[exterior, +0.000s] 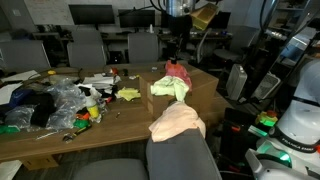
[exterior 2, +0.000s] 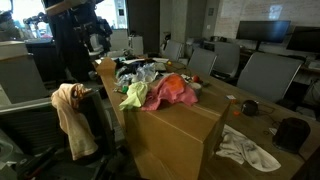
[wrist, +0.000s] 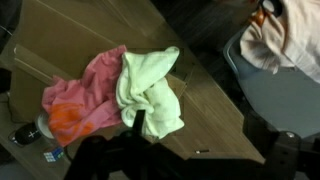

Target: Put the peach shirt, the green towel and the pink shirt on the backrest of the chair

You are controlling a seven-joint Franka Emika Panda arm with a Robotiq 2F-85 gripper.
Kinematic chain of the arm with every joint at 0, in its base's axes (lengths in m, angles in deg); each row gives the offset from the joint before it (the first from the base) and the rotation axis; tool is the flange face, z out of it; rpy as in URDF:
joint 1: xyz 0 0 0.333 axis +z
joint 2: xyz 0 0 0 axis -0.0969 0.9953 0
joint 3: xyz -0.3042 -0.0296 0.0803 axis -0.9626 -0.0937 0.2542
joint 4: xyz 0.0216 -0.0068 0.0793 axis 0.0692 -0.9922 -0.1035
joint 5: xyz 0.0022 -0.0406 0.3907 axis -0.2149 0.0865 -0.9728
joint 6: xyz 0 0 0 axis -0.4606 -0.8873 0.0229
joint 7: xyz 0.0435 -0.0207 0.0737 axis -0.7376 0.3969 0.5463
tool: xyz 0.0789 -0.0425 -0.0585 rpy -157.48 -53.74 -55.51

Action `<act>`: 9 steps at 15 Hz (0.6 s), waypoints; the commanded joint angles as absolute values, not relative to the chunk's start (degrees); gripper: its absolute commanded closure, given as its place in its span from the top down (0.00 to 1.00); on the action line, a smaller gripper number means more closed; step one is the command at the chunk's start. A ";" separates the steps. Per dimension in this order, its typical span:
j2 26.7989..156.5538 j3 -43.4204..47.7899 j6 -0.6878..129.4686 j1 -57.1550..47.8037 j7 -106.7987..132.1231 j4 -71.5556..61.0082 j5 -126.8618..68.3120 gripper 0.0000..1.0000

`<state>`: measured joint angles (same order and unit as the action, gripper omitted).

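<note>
The peach shirt (exterior: 178, 122) hangs over the backrest of the grey chair (exterior: 185, 160) at the table's end; it also shows in an exterior view (exterior 2: 72, 115) and at the top right of the wrist view (wrist: 282, 35). The green towel (exterior: 168, 87) lies crumpled on the cardboard box, touching the pink shirt (exterior: 180, 72) beside it. Both show in an exterior view, the towel (exterior 2: 134, 95) and the pink shirt (exterior 2: 170, 90), and in the wrist view, the towel (wrist: 150, 90) and the pink shirt (wrist: 85, 95). My gripper (wrist: 198, 135) hovers to the side of the towel, open and empty.
The wooden table (exterior: 120, 115) carries a heap of clutter: plastic bags, dark clothes and small toys (exterior: 55, 100). Office chairs (exterior: 88, 45) and monitors stand behind. A white cloth (exterior 2: 245, 150) and a dark cup (exterior 2: 250, 106) lie on the table beside the box.
</note>
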<state>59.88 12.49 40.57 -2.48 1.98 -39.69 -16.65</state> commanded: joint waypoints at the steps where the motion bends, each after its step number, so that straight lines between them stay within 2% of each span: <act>1: 63.34 11.44 48.16 -4.22 0.98 -36.72 -16.28 1.00; 9: 72.50 8.07 57.15 -6.46 1.15 -34.86 -20.60 1.00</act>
